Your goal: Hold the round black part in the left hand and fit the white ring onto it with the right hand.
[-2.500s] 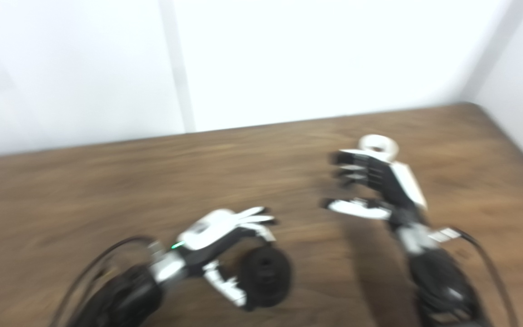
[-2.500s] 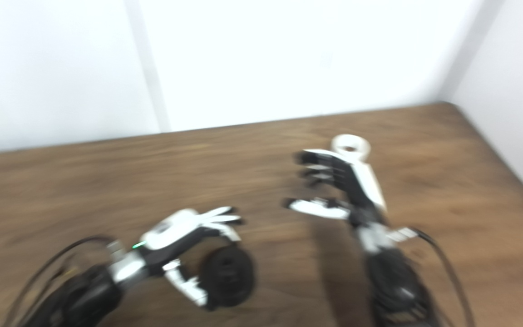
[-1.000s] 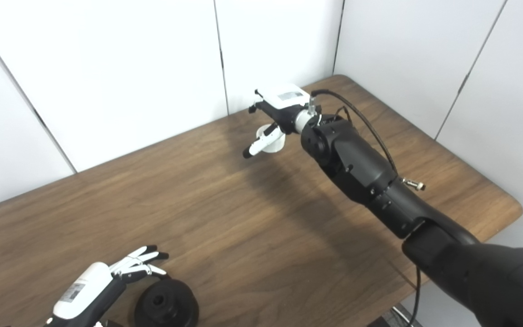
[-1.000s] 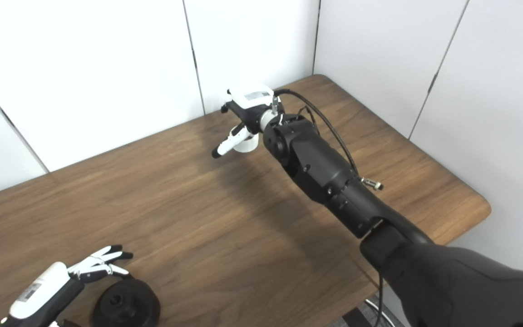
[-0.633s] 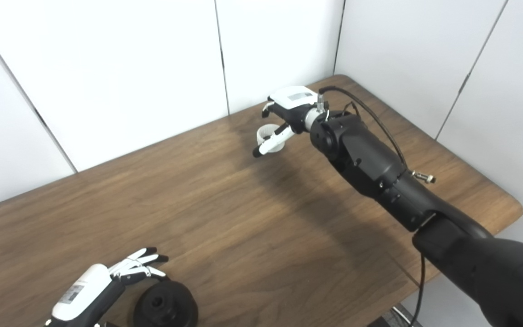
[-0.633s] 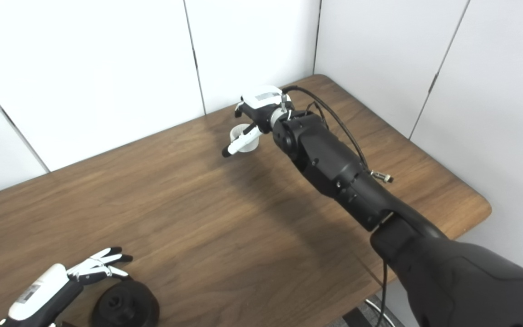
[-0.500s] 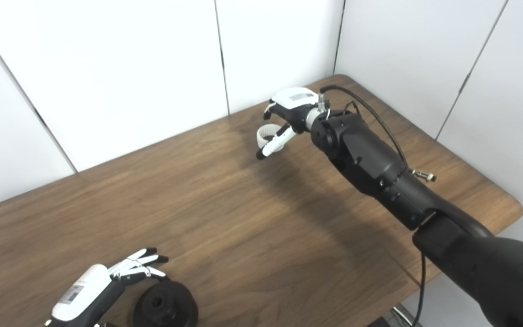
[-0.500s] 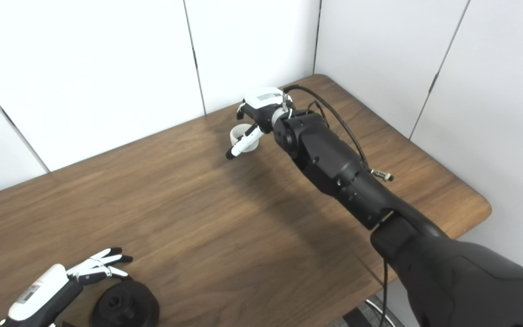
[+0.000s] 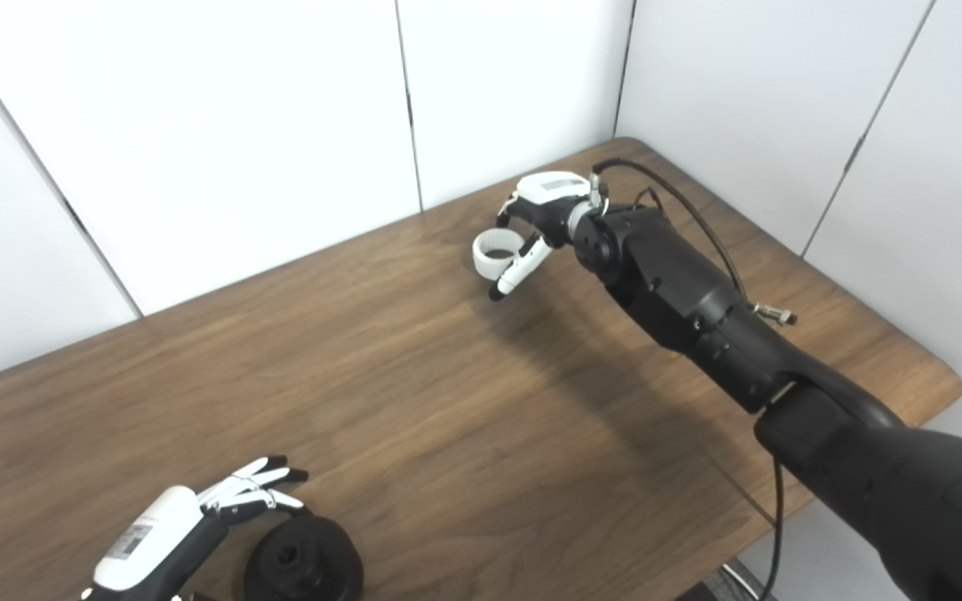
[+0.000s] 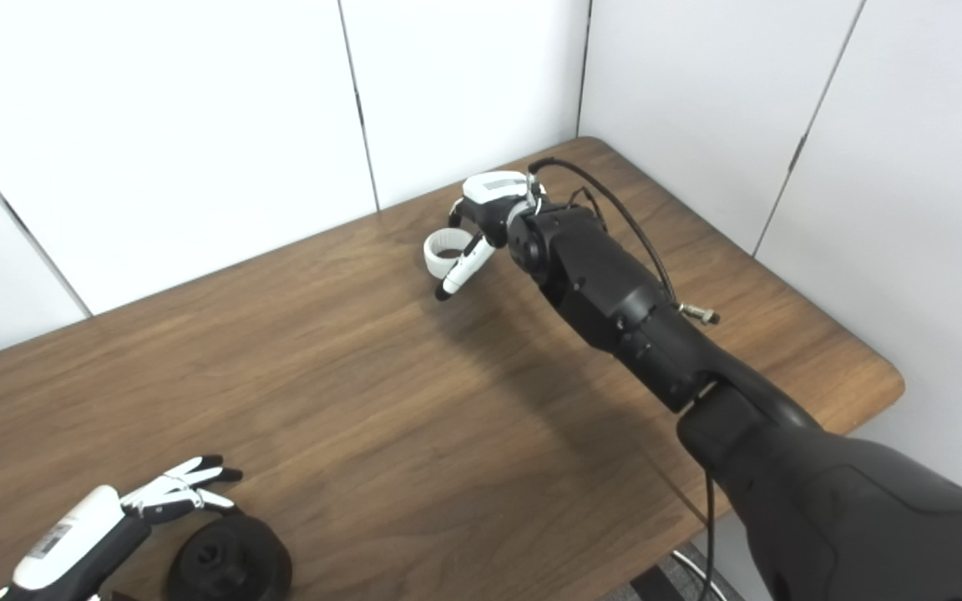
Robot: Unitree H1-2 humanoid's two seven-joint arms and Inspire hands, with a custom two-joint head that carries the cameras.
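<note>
- White ring: upper middle of frame, resting on the table, not held, its opening facing up.
- Right hand: upper middle, fingers curled but open around the white ring's right side, not yet gripping it; thumb straight, pointing down-left just beside the ring's lower edge.
- Right arm: black, running from lower right corner up to the hand; black cable looped along its upper side.
- Round black part: bottom left, held in the left hand, central hole facing up.
- Left hand: bottom left corner, fingers straight and slightly spread, reaching over the part's upper-left edge; holding the part.
- Table: brown wood grain, rounded corner at right.
- Wall panels: white, dark vertical seams, across top of frame.
</note>
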